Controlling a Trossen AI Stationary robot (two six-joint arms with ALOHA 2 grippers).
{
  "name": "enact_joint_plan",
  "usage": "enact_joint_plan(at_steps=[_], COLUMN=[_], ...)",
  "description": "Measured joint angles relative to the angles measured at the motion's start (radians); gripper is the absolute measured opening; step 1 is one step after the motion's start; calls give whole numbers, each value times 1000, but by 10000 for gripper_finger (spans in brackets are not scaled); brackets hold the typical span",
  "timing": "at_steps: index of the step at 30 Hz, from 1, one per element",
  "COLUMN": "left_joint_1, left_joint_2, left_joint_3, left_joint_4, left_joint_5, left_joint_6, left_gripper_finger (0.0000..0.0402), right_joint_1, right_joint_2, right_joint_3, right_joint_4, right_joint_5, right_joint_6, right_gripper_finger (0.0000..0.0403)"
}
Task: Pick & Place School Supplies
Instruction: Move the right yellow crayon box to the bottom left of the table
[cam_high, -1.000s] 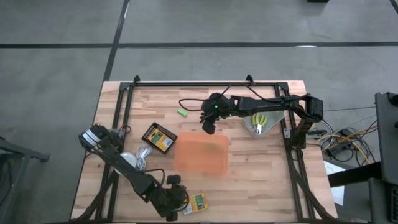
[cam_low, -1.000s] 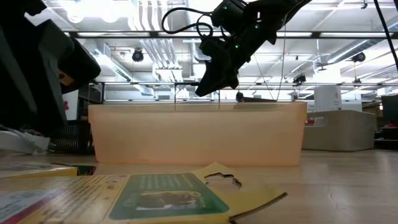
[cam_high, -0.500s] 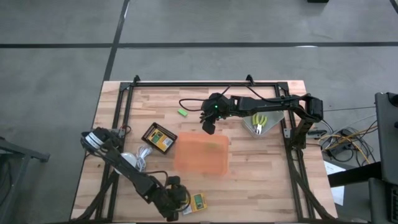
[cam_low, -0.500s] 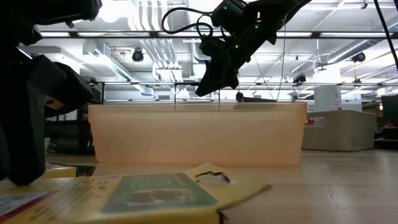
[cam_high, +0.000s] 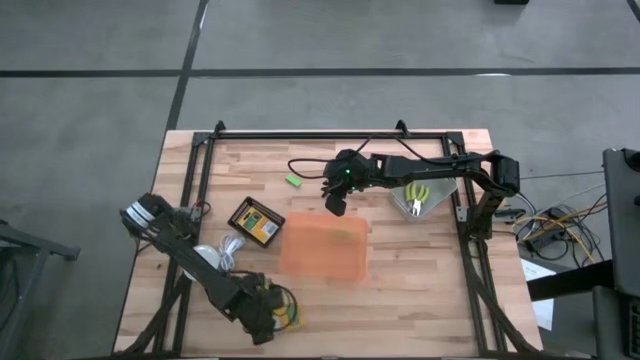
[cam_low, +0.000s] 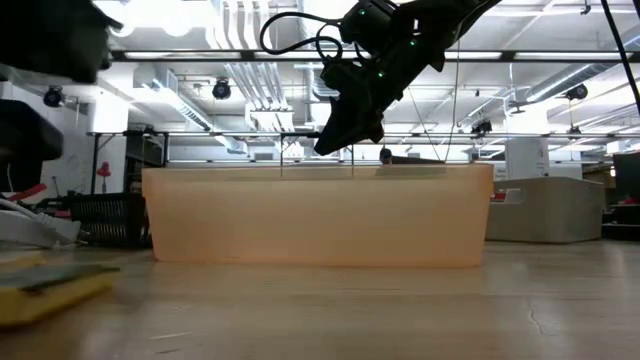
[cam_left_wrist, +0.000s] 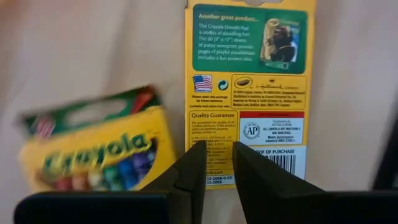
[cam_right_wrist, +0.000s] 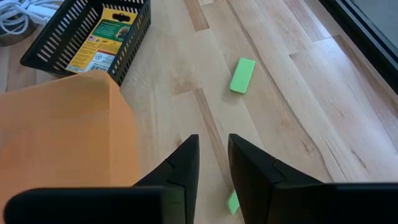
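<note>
At the table's near-left corner, the left gripper (cam_left_wrist: 219, 155) has its fingers (cam_left_wrist: 189, 171) pinched on the bottom edge of a yellow-and-green crayon box (cam_left_wrist: 249, 81), printed back facing the wrist cam w/ barcode end nearest the tips. Just beside it, on the other side of one finger, sits a 2nd Crayola box (cam_left_wrist: 93, 149), front up and blurred; can't tell if the two touch. From above, the left gripper (cam_high: 268, 312) is close to the front edge of the wooden table (cam_high: 420, 290), a bit of yellow box (cam_high: 288, 316) showing beside it, and the arm runs back toward the left-hand edge.

Over at the middle, the right gripper (cam_right_wrist: 212, 140) has fingers all but clenched, only a slim slit betw. them and nothing in it. It hangs in the air at the far rim of the orange tray (cam_right_wrist: 62, 137), clear of the wood. Under one fingertip a bright green block (cam_right_wrist: 233, 202) peeks out, partly hidden; another green block (cam_right_wrist: 242, 74) lies farther off on bare boards, well apart from the tray. Near the tray's far-left corner is a black mesh basket (cam_right_wrist: 134, 37) w/ a crayon box (cam_right_wrist: 102, 43) lying flat inside. A white cord (cam_right_wrist: 25, 12) coils just past the basket.

Top-down, the yellow-handled scissor-like tools (cam_high: 416, 194) lie on the right side under the right arm, apart from the tray.
</note>
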Motion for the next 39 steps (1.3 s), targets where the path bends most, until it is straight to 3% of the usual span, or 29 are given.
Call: enact_joint_plan(at_steps=[10,16,26,29,31,36,39], left_joint_1=[-2,-2,0,8,21,58,90], left_joint_2=[-57,-107,-236,-242,-240,-235,-235], left_joint_3=[-3,-3,0,0,0,0,0], left_joint_4=[-205,-242,-70,-16,4,88,119], left_joint_5=[114,110,-174,-199,-182,-101,-56], left_joint_6=[-158,-177,-123,-155,-118,146,161], left_gripper_finger=[85,85,85,85,85,85,85], right_joint_1=[0,0,0,0,0,0,0], right_joint_2=[0,0,0,0,0,0,0], right_joint_3=[0,0,0,0,0,0,0], right_joint_4=[0,1,0,0,0,0,0], right_joint_5=[0,0,0,0,0,0,0], right_joint_6=[0,0,0,0,0,0,0], right_gripper_finger=[79,68,80,83,85,86,82])
